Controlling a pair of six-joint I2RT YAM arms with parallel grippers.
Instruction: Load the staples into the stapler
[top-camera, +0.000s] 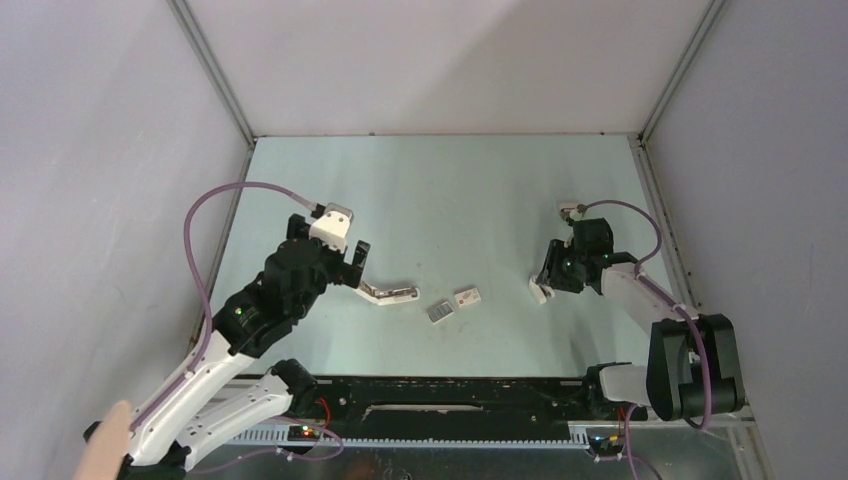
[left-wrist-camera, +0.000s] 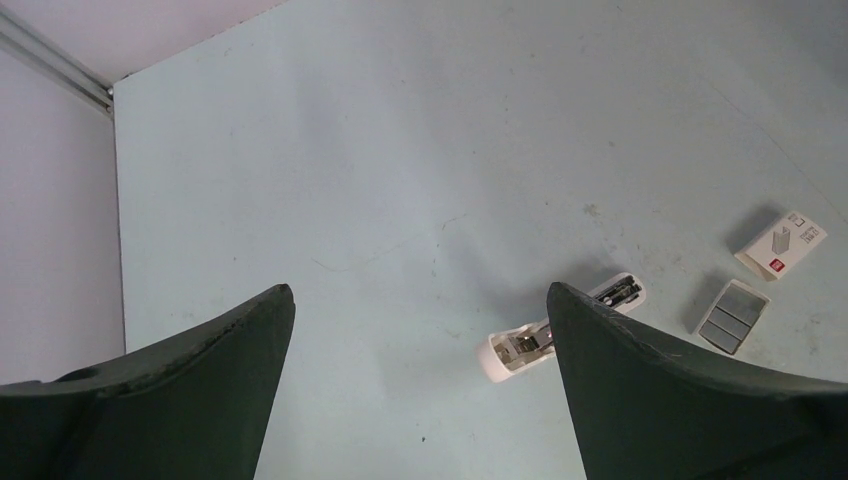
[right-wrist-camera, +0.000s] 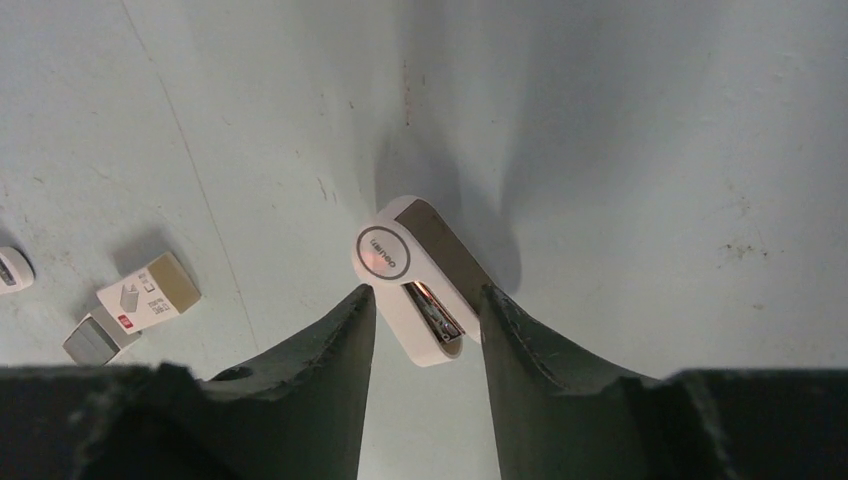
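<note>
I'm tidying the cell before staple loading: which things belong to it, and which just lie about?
Job: flat grey staples tray; white stapler between the right gripper's fingers.
Lying about: small white printed cardboard box; opened white stapler-like piece, role unclear.

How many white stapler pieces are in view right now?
2. The opened stapler piece lies just ahead of the left gripper, left of the staples. The second stapler piece stands between the right gripper's closing fingers. None looks hidden.
</note>
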